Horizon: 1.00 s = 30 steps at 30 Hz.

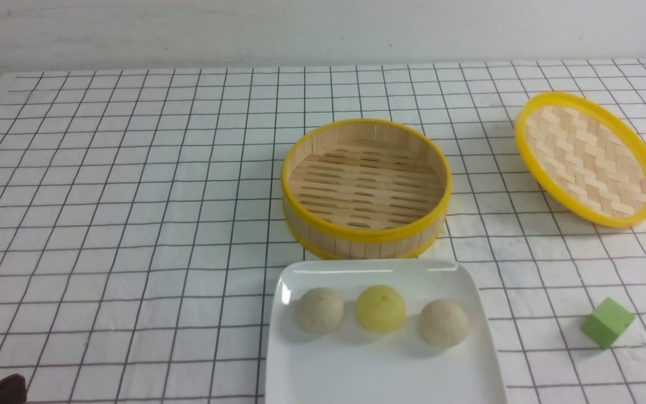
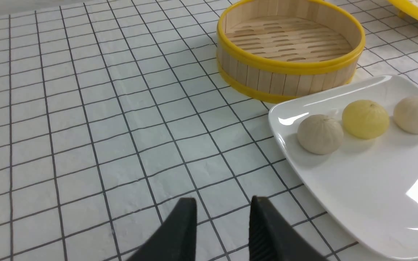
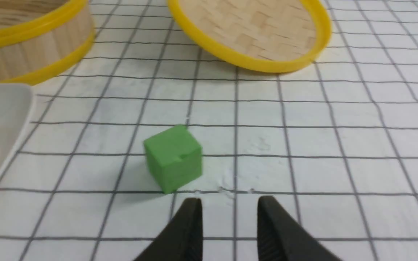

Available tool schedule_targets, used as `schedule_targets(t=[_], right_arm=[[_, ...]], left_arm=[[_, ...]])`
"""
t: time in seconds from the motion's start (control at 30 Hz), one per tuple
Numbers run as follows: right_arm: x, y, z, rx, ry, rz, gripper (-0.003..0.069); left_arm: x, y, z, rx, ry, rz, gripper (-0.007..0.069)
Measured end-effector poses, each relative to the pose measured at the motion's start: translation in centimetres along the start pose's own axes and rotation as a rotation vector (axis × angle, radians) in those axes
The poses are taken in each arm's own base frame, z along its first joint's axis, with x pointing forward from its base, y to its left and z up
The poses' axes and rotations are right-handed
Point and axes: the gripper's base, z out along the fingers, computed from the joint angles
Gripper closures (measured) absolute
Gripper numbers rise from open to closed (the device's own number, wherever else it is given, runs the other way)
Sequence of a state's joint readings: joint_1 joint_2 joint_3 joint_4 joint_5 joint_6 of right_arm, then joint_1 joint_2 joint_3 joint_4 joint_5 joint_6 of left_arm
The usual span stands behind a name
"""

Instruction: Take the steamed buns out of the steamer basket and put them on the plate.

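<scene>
Since all three steamed buns (image 1: 382,314) sit in a row on the plate (image 1: 469,359) and the steamer basket (image 1: 365,188) shows bare slats, retire both arms clear. Left gripper (image 2: 223,224), right gripper (image 3: 229,224): jaws apart, holding nothing. Don't nudge the plate.

You see three steamed buns (image 1: 380,314) in a row on the white plate (image 1: 379,370), lower centre, steamer basket (image 1: 365,188) empty just above.

Left tool (image 2: 223,217), right tool (image 3: 229,217) — parted, empty.
</scene>
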<state>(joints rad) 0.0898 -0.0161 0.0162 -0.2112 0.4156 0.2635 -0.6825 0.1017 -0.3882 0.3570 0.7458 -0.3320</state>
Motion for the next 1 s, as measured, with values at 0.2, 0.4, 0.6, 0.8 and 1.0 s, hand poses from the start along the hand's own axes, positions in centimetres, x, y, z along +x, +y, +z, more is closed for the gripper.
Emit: schedule_targets(t=[0.2, 0.4, 0.6, 0.8, 1.0], right_arm=[[0.01, -0.91, -0.13, 0.170, -0.007, 0.056, 0.0420], [0.01, -1.00, -0.15, 0.186, -0.008, 0.062, 0.0419], [0.00, -1.00, -0.15, 0.186, -0.009, 0.062, 0.0419], [0.00, -1.00, -0.15, 0.186, -0.009, 0.061, 0.0419], [0.00, -1.01, -0.15, 0.187, -0.009, 0.055, 0.0419]], left_arm=[[-0.08, 0.22, 0.00, -0.025, -0.008, 0.028, 0.0387], [-0.09, 0.26, 0.00, -0.029, -0.010, 0.033, 0.0387], [-0.10, 0.27, 0.00, -0.030, -0.010, 0.034, 0.0385], [-0.10, 0.28, 0.00, -0.031, -0.011, 0.035, 0.0385], [-0.10, 0.28, 0.00, -0.031, -0.011, 0.035, 0.0385]])
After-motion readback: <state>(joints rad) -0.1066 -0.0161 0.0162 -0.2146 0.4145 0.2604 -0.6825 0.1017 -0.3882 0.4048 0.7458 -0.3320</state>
